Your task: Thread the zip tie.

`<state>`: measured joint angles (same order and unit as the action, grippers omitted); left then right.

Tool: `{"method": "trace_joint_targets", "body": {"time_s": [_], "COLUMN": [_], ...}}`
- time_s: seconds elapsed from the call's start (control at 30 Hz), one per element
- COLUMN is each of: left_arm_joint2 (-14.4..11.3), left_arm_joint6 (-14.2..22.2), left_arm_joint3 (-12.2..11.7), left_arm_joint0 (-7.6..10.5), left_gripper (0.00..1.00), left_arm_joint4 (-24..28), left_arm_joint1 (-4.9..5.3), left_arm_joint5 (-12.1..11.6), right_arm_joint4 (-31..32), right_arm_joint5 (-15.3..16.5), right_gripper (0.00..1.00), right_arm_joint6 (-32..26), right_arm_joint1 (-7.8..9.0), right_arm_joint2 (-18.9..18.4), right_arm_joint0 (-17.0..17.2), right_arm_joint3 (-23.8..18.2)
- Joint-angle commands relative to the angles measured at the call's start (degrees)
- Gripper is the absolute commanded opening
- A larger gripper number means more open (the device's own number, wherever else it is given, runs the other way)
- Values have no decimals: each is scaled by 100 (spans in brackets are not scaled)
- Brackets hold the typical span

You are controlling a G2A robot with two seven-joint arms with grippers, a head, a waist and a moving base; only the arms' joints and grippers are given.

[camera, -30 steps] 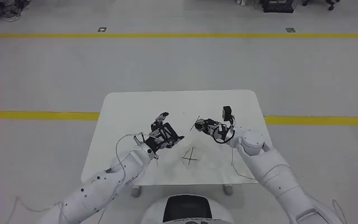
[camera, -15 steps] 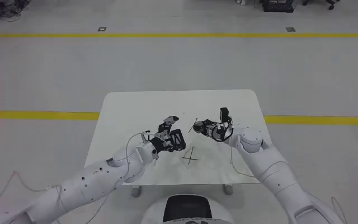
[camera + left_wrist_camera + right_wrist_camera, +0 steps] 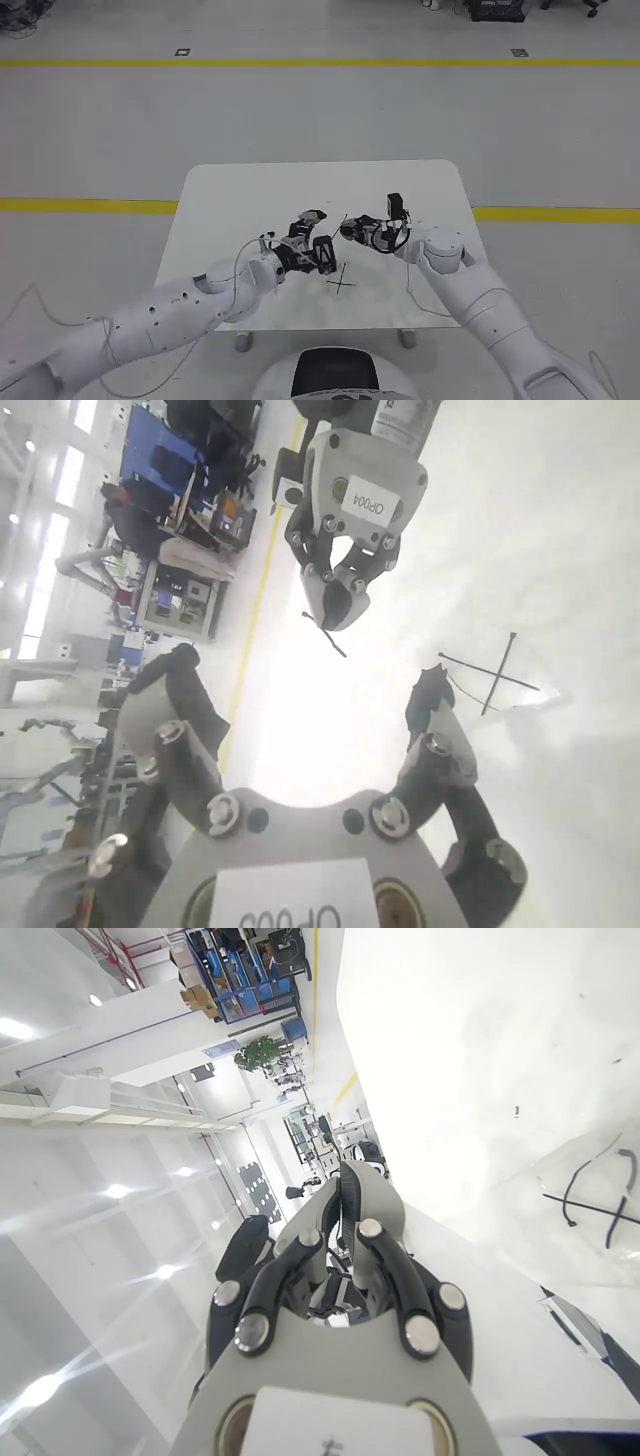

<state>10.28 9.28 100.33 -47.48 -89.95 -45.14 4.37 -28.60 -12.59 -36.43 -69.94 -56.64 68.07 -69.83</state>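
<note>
Black plastic zip tie (image 3: 337, 647), held well above the white table (image 3: 220, 200), clamped between the right gripper's (image 3: 334, 622) closed fingers, facing the wide-open left gripper (image 3: 305, 670); judged light, springy, slippery, best pinched near its free end.

- Top view: bright, even overhead light, faint shadows.
- Glare washes out the bench (image 3: 300, 710) in both wrist views.
- Ceiling lamps (image 3: 116, 1190) flare into streaks.
</note>
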Motion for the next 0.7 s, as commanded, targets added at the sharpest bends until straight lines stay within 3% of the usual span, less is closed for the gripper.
{"method": "trace_joint_targets", "body": {"time_s": [0.0, 0.07, 0.23, 0.43, 0.67], "left_arm_joint2": [-53, -53, -53, -53, -50], "left_arm_joint6": [166, 244, 244, 478, 510], "left_arm_joint3": [46, 49, 49, -8, -18], "left_arm_joint0": [95, 127, 127, 245, 240], "left_gripper": [100, 100, 100, 100, 100], "left_arm_joint4": [0, 0, 0, 0, 0], "left_arm_joint1": [-22, -43, -43, -77, -89], "left_arm_joint5": [-62, 47, 47, -234, -222], "right_arm_joint4": [43, 43, 43, 22, 22], "right_arm_joint5": [-14, -14, -14, -64, -32], "right_gripper": [0, 0, 0, 0, 0], "right_arm_joint6": [45, 45, 45, 87, 114], "right_arm_joint1": [-22, -22, -22, -32, -33], "right_arm_joint2": [60, 60, 60, 69, 50], "right_arm_joint0": [-38, -38, -38, 43, 40], "right_arm_joint3": [-3, -3, -3, -121, -133]}}
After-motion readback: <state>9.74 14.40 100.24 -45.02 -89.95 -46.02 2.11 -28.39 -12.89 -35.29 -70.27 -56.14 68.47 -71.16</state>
